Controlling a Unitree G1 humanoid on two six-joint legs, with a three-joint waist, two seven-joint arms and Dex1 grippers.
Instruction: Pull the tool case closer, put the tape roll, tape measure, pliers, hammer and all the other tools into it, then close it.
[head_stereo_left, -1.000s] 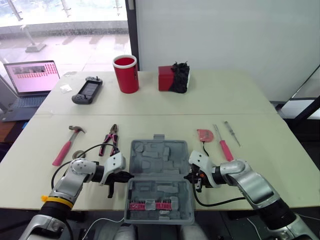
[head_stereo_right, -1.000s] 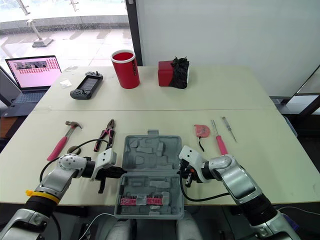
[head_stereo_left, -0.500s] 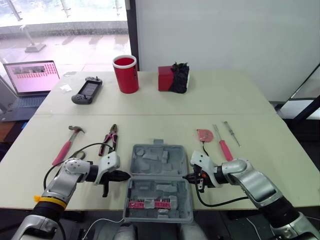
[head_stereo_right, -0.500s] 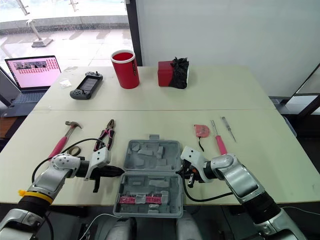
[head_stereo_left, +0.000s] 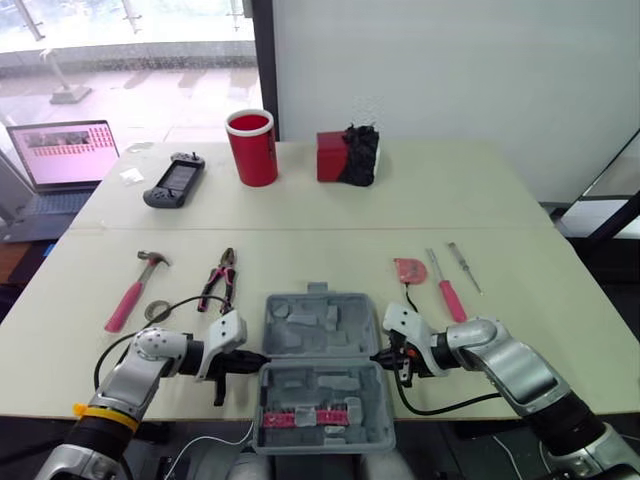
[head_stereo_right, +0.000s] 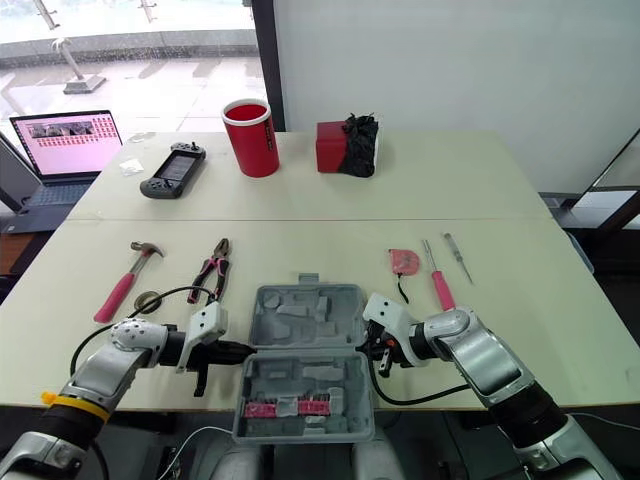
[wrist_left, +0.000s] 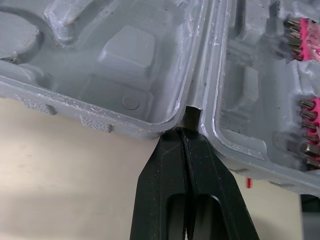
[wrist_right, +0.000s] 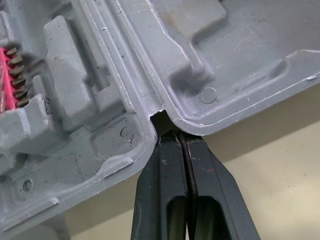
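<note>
The open grey tool case (head_stereo_left: 318, 327) lies at the table's front middle, with a pink bit holder (head_stereo_left: 310, 414) in its near half. My left gripper (head_stereo_left: 258, 357) is shut, its tips pressed into the hinge notch (wrist_left: 190, 116) on the case's left side. My right gripper (head_stereo_left: 378, 355) is shut too, its tips in the hinge notch (wrist_right: 161, 121) on the right side. Left of the case lie a pink-handled hammer (head_stereo_left: 135, 288), a tape roll (head_stereo_left: 156, 311) and pliers (head_stereo_left: 220, 280). To its right lie a red tape measure (head_stereo_left: 409, 270), a pink screwdriver (head_stereo_left: 448, 290) and a thin screwdriver (head_stereo_left: 465, 267).
At the back stand a red cup (head_stereo_left: 252, 147), a red box with a black bundle (head_stereo_left: 347, 157), a game controller (head_stereo_left: 174, 182) and a laptop (head_stereo_left: 62, 155). The case's near half hangs over the table's front edge.
The case has slid very slightly toward the front edge with both grippers at its hinge. Both arms barely moved.
</note>
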